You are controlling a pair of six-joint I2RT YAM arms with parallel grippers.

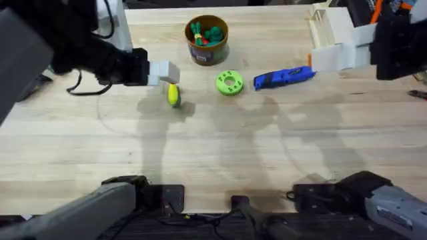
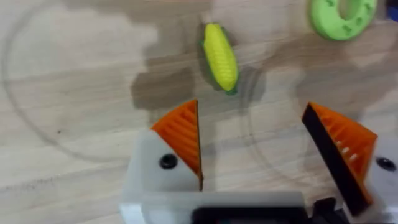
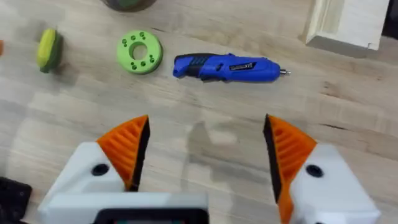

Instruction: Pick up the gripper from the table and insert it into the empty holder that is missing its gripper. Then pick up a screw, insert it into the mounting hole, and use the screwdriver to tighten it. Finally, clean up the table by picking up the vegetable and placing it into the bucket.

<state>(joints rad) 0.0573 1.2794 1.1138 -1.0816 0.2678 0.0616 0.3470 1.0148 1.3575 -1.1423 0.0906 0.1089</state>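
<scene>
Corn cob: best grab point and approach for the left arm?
Grip the corn cob mid-body, across its narrow width, coming straight down. It lies flat on the table with free wood on both long sides, and the left gripper hangs open just beside it.

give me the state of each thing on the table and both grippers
left gripper: open, empty, above the corn
right gripper: open, empty
corn: lying on the table, outside the bucket
bucket: upright, toy vegetables inside
screwdriver: lying flat, untouched
green disc: flat on the table
</scene>
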